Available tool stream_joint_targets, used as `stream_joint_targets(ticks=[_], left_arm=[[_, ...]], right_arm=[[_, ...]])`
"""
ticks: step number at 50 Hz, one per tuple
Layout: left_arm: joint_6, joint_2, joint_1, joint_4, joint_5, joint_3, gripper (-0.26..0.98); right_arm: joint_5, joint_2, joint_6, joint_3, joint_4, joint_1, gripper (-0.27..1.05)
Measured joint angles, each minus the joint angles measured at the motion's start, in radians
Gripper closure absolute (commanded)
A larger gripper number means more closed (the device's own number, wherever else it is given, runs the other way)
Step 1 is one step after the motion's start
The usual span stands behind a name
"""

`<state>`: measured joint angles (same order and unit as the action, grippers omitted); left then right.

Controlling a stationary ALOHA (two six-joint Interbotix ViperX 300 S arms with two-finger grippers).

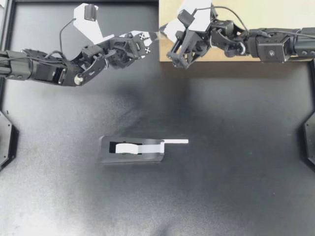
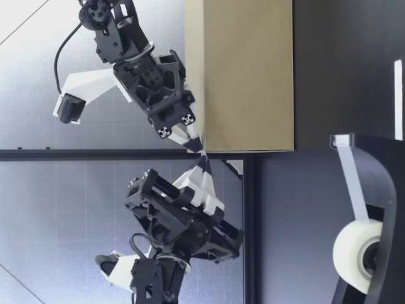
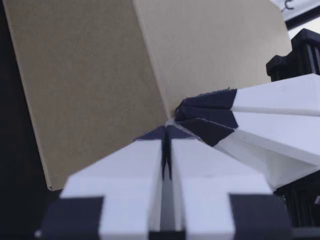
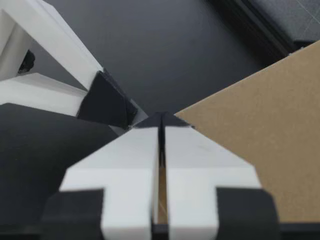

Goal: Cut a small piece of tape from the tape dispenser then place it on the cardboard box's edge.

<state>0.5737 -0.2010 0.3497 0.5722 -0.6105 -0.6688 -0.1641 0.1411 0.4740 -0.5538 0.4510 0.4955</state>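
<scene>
"Tape dispenser [image 1: 133, 157], black plastic and wedge-shaped: where is it?"

"Lying near the middle of the black table [image 1: 236, 187], well apart from both arms. Its white tape roll [image 1: 125, 147] sits in the body, and a separate flat white strip lies on the table beside the cutter end."

"And the claws?"

"My left gripper [image 1: 154, 37] and my right gripper [image 1: 162, 34] meet tip to tip at the edge of the brown cardboard box [image 1: 275, 19], on the side toward my left arm and near its top. The box stands at the table's far right. Each claw's white fingers are pressed together, with only a hairline gap between them."

"Is a cut piece of tape pinched there?"

"Yes."
</scene>
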Motion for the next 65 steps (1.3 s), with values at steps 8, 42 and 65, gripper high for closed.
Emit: stream_joint_targets(ticks=[8,42,65], left_arm=[[0.0,0.0,0.0,0.0,0.003,-0.008,0.34],[-0.351,0.301,-0.176,-0.175,0.003,-0.167,0.39],[-0.617,0.419,-0.35,-0.204,0.002,-0.209,0.62]], right_arm=[[0.0,0.003,0.0,0.006,0.0,0.002,0.88],[0.063,-0.293,-0.015,-0.083,0.0,-0.212,0.88],[0.006,-0.514,-0.052,-0.239,0.012,-0.426,0.88]])
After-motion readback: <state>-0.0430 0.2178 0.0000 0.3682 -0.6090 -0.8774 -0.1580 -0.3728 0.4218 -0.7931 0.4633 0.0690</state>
